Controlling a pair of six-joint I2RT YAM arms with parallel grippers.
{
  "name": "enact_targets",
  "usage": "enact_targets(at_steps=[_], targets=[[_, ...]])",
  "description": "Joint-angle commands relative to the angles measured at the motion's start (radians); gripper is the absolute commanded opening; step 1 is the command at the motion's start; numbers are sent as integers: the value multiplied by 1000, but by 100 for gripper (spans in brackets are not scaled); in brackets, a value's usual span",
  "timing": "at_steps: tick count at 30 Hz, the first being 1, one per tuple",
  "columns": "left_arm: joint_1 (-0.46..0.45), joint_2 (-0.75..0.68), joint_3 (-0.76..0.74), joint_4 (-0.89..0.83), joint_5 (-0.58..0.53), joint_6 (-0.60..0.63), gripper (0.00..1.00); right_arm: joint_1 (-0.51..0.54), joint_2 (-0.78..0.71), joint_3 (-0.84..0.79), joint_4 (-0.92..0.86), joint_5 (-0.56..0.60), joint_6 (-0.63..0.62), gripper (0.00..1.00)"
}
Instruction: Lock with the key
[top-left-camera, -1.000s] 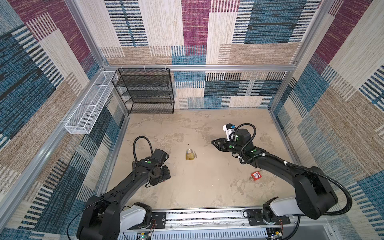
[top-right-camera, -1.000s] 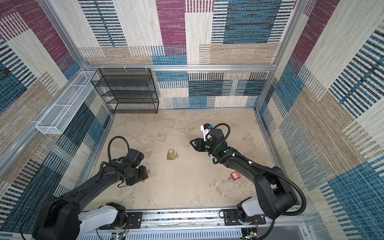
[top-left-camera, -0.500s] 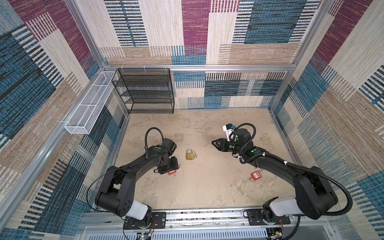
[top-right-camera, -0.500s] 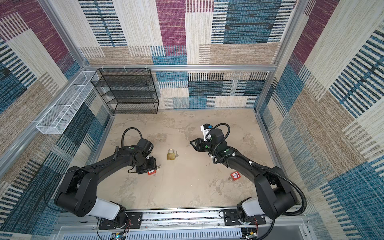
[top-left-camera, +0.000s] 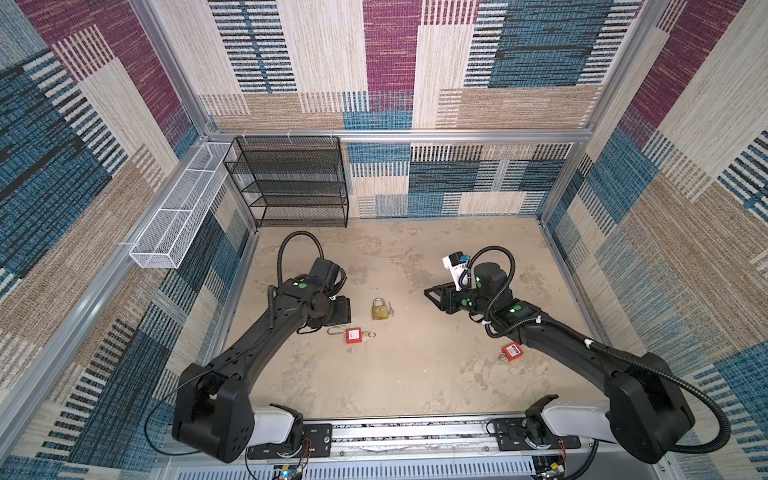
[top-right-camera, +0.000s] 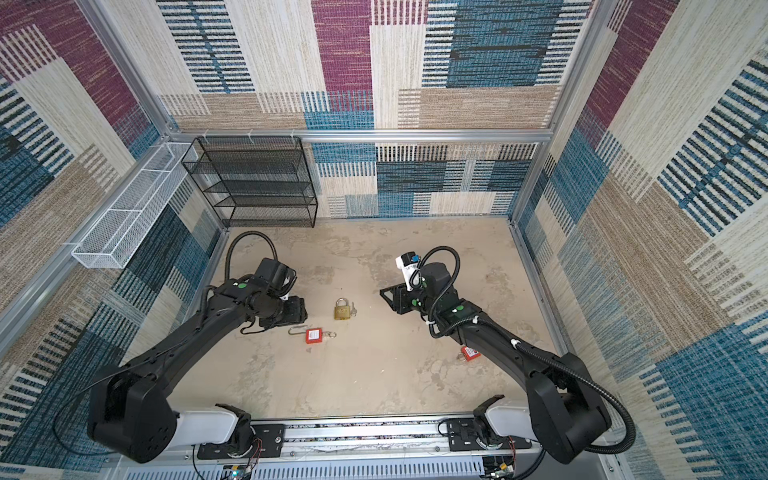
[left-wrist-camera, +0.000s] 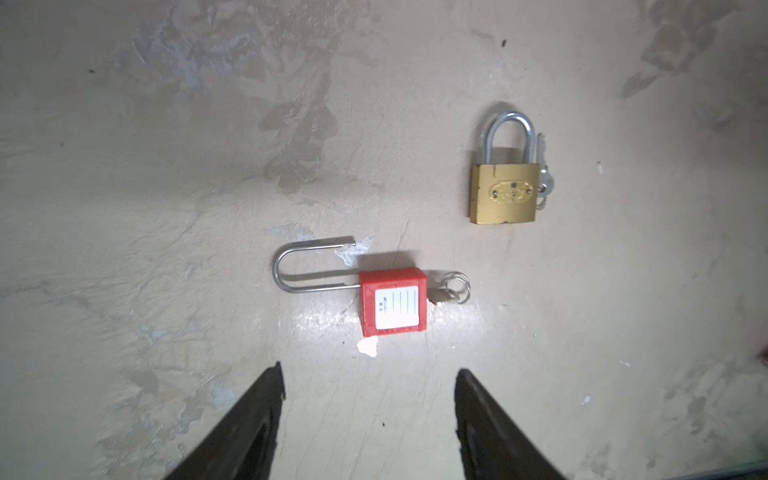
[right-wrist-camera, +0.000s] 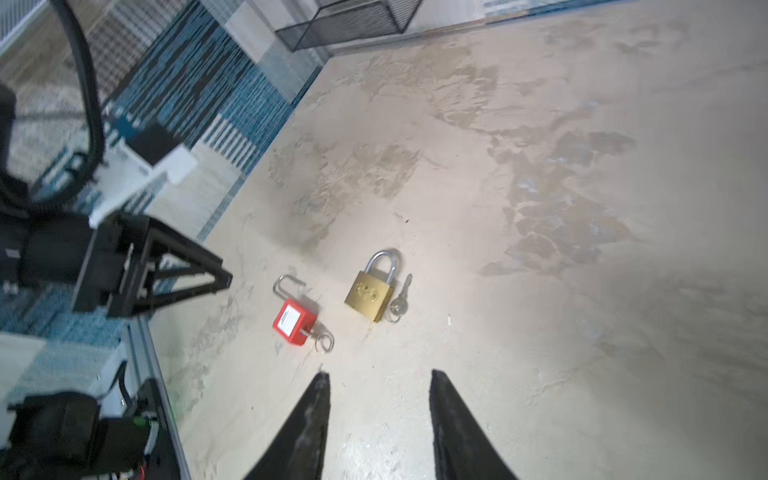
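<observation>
Top views, not right wrist: second red padlock beside right arm

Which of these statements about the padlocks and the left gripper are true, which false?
1. The red padlock by the left gripper has its shackle open. True.
2. The brass padlock has its shackle open. False: it is closed into the body.
3. The left gripper holds the red padlock. False: it is open and empty; the padlock lies free.
4. A key lies beside the brass padlock. True.
5. There is only one red padlock. False: a second red padlock lies farther right.
</observation>
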Motion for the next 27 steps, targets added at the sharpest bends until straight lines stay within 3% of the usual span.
enact_targets(at_steps=[1,7,11,16,19,27], targets=[[16,-78,-19,-44,40,13,67,68,-62,-41,65,13,-213,44],[67,-177,-61,-79,173,-28,66,164,-157,-133,162,-42,-369,49],[91,-256,-96,-90,181,-28,66,238,-107,-153,206,-43,-467,52],[174,-315,-138,-79,235,-19,67,329,107,-80,227,-55,-616,56],[220,-311,-163,-62,285,-10,67,339,259,-2,217,-70,-685,57],[286,-282,-212,-32,357,-17,67,339,490,169,150,-79,-798,65]])
